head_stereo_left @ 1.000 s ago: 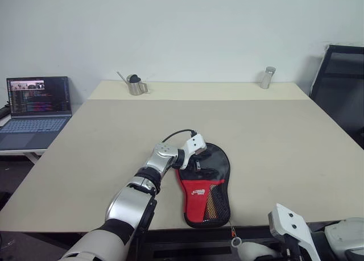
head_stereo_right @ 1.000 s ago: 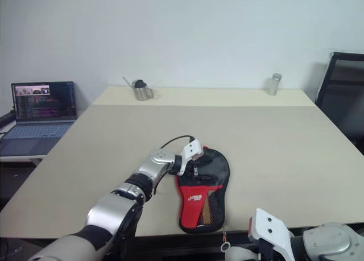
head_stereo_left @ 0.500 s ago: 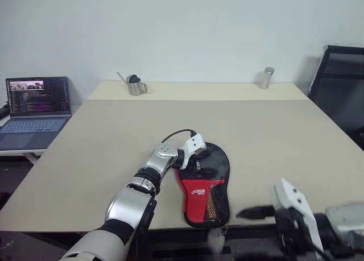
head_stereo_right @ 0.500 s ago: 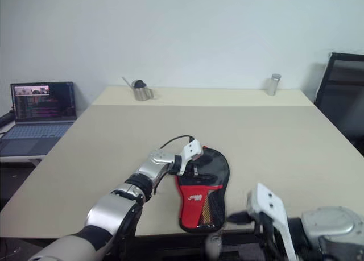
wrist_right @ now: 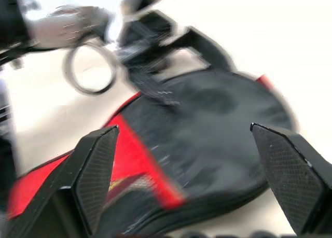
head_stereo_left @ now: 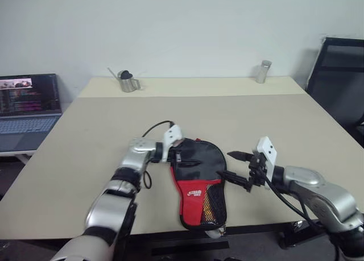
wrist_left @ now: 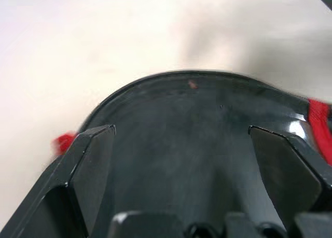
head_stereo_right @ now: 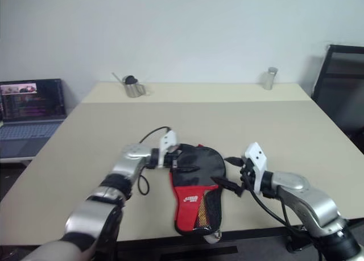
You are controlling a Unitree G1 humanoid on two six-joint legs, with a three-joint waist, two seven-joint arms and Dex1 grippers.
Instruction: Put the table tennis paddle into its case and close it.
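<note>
Low in the frame's centre the case point(head_stereo_left: 197, 175) is lying flat on the table point(head_stereo_left: 284, 124); the right gripper point(head_stereo_left: 230, 165) is reaching in from the right, fingers spread, while the left gripper point(head_stereo_left: 177, 152) is hovering unclenched at its upper left rim

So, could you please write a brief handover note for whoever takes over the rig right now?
Left gripper: open, at the left edge of the case's round end, holding nothing.
Right gripper: open, empty, just to the right of the case, fingers pointing at it.
The case lies flat near the table's front edge, round black end away from the robot, red logo panel toward it.
Done: I can't see the table tennis paddle on the table; it may already be inside the case, but I can't confirm.
Left: check the zip, whose state I can't tell, and close it if open.
</note>
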